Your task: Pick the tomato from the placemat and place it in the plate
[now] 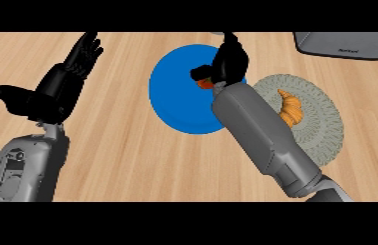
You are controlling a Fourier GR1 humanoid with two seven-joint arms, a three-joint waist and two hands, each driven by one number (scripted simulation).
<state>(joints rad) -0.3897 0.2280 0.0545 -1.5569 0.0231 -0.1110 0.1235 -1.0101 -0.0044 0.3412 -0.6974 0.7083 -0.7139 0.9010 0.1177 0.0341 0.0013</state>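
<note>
Curling round a tomato (206,82), of which only a small red-orange part shows, the right hand (230,64) hangs over the blue plate (173,96). Beside the plate a grey woven placemat (319,120) carries a croissant (289,108). At left, the left hand (63,81) rests open, fingers straight, above the wooden table (133,154).

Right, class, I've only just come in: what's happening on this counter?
The robot's right hand is curled round a red tomato and holds it over the blue plate. The grey placemat to the right has only a croissant on it. The left hand rests open at the left, fingers up. A grey appliance shows at the top right corner.
</note>
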